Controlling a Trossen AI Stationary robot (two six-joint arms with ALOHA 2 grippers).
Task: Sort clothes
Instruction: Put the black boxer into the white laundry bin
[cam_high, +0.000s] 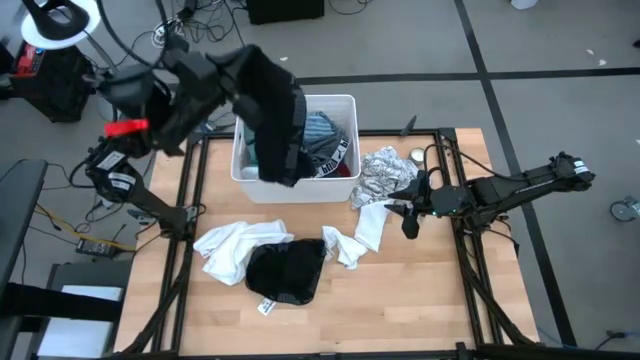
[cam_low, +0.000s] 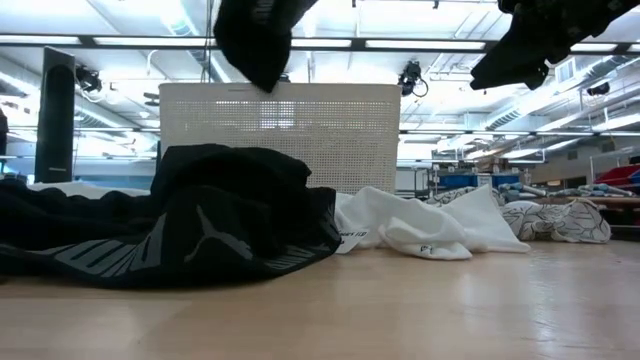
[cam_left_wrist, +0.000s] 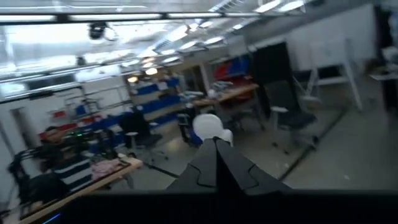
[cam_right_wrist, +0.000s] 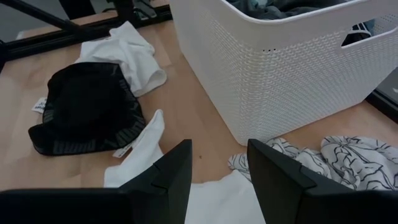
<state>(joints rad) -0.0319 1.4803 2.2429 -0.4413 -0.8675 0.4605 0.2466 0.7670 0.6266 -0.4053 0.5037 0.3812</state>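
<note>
My left gripper (cam_high: 243, 68) is raised high over the white tub (cam_high: 345, 100), shut on a black garment (cam_high: 272, 115) that also shows at the top of the low view (cam_low: 255, 40). The tub holds striped and grey clothes (cam_high: 325, 140). On the table lie a white garment (cam_high: 228, 250), a black garment (cam_high: 287, 272), another white garment (cam_high: 362, 235) and a white-grey patterned one (cam_high: 385, 175). My right gripper (cam_right_wrist: 217, 177) stands open above the table's right part, over the white garment there (cam_right_wrist: 140, 155), touching nothing. My left gripper holds the black garment by its upper end (cam_high: 255, 62); the cloth itself covers the place of contact. The shut fingers (cam_left_wrist: 217, 165) point about level toward the right. The garment hangs slack below them, clear of the table, over the tub's left part.
The tub stands at the table's far middle, its perforated wall (cam_right_wrist: 280, 81) close ahead of my right gripper. Bare wood (cam_high: 400, 300) lies along the near edge. Black frame rails (cam_high: 185, 250) run along both table sides.
</note>
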